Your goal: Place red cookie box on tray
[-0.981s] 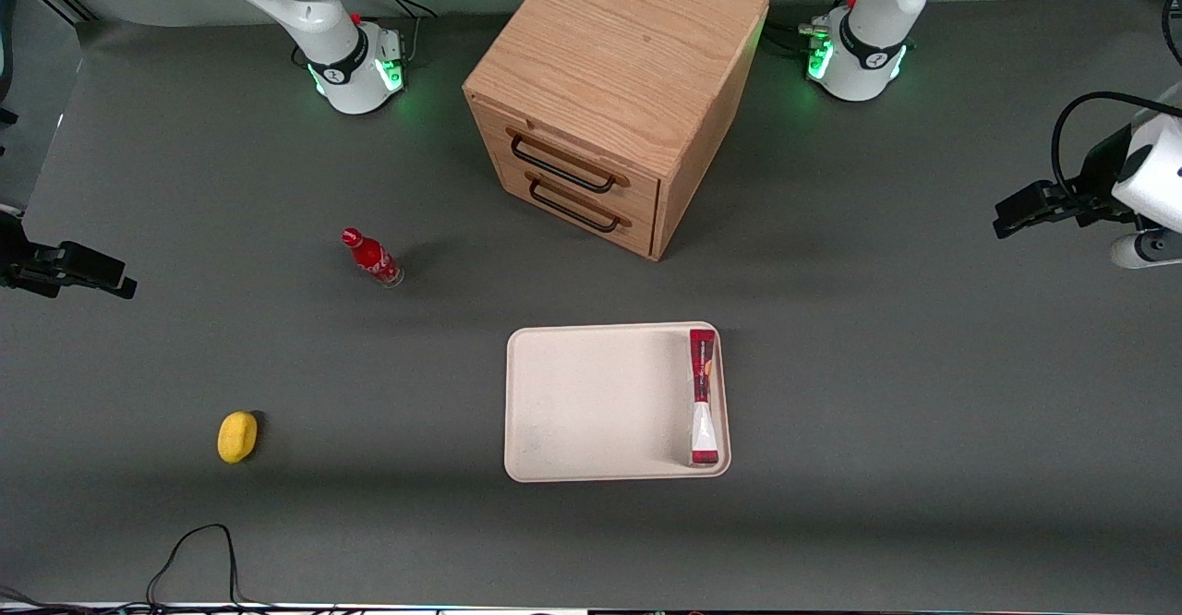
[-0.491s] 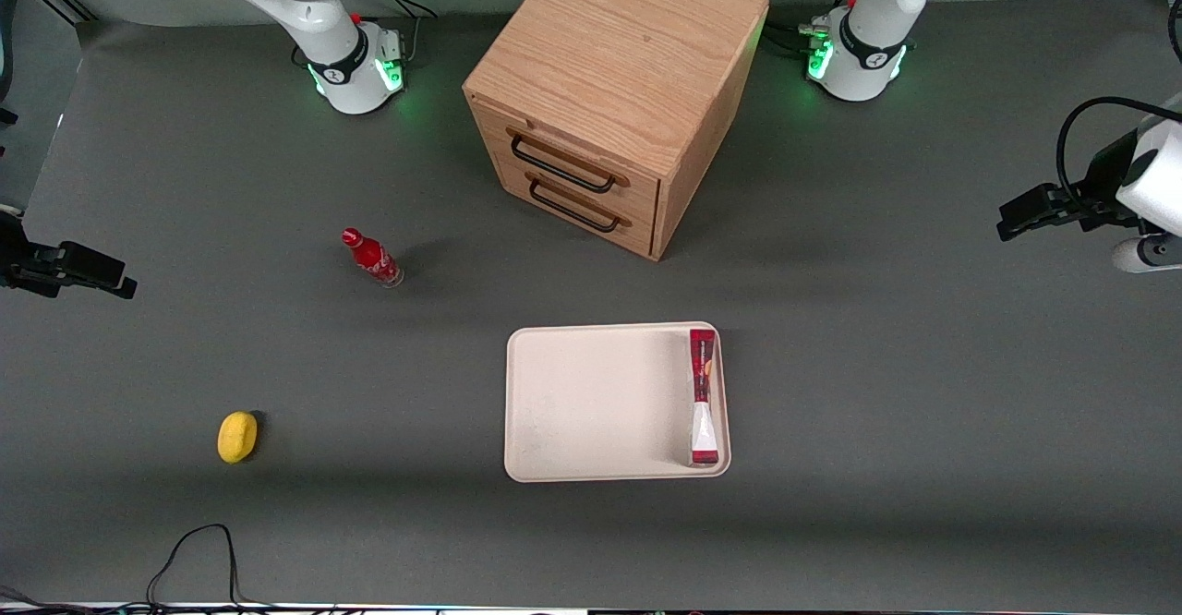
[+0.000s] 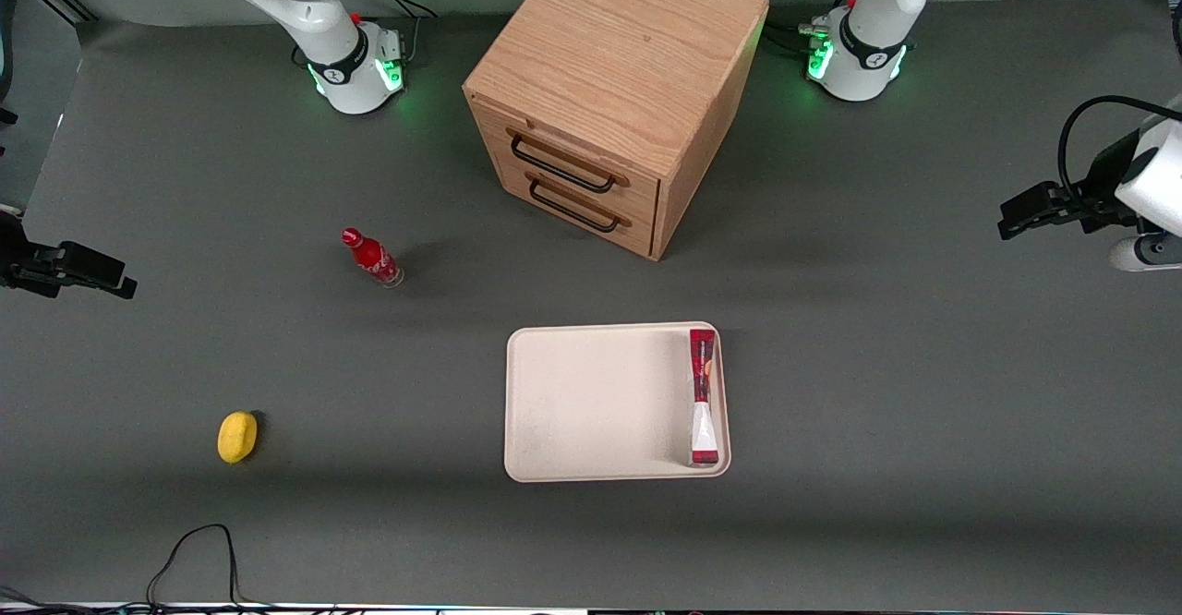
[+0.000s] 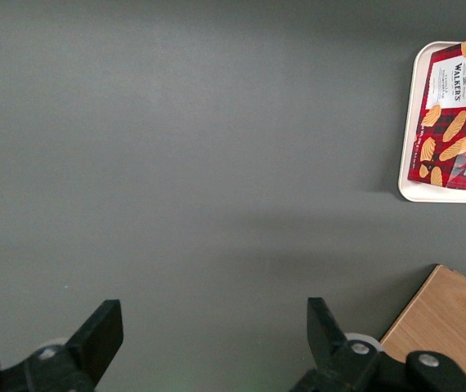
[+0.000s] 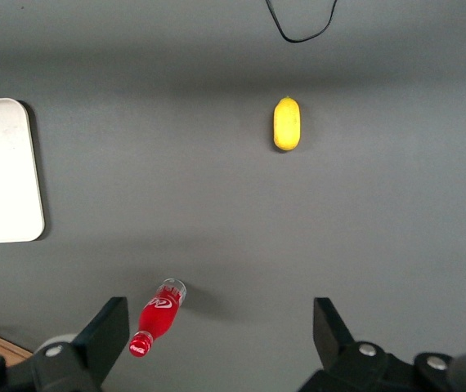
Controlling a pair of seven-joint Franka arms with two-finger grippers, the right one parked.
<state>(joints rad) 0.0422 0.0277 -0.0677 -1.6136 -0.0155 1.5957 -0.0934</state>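
Note:
The red cookie box (image 3: 703, 398) stands on its thin long edge in the cream-white tray (image 3: 591, 403), along the tray's rim toward the working arm's end. The left wrist view shows the box's tartan face with cookie pictures (image 4: 454, 114) inside the tray's rim (image 4: 409, 163). My left gripper (image 3: 1008, 218) hangs above bare table, well away from the tray toward the working arm's end. It is open and empty in the left wrist view (image 4: 212, 327), its fingers (image 4: 102, 331) wide apart.
A wooden two-drawer cabinet (image 3: 614, 98) stands farther from the front camera than the tray; its corner shows in the left wrist view (image 4: 450, 327). A small red bottle (image 3: 371, 258) and a yellow lemon (image 3: 237, 436) lie toward the parked arm's end. A black cable (image 3: 194, 550) lies near the front edge.
My left gripper has drifted very slightly toward the working arm's end of the table. The cookie box and the tray have not moved.

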